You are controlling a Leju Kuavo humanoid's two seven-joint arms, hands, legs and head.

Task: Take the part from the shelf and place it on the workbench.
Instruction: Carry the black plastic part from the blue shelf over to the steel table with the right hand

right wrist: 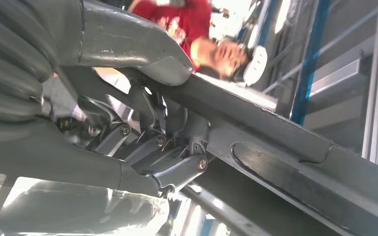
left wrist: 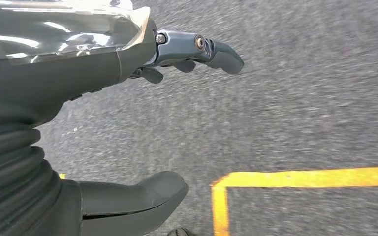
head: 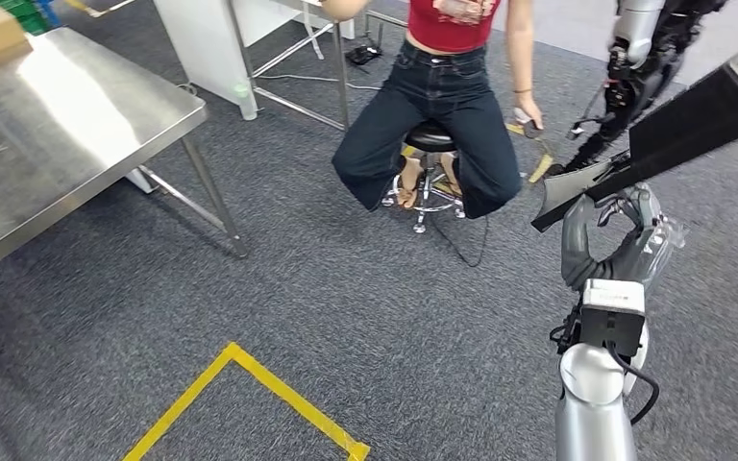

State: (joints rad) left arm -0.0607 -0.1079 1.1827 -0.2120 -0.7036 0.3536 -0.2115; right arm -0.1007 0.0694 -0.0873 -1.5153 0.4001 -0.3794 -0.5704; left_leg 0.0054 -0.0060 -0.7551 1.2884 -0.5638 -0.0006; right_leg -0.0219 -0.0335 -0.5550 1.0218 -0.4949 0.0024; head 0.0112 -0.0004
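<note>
in the right hand, raised at the robot's right side, sits the part, a long dark angled piece; the fingers wrap under it and the thumb presses on its top edge. the steel surface lies well apart from this hand, far to its left across the grey carpet. a person on a stool sits ahead, between them. the left hand hangs over yellow floor tape, fingers apart, holding nothing.
</note>
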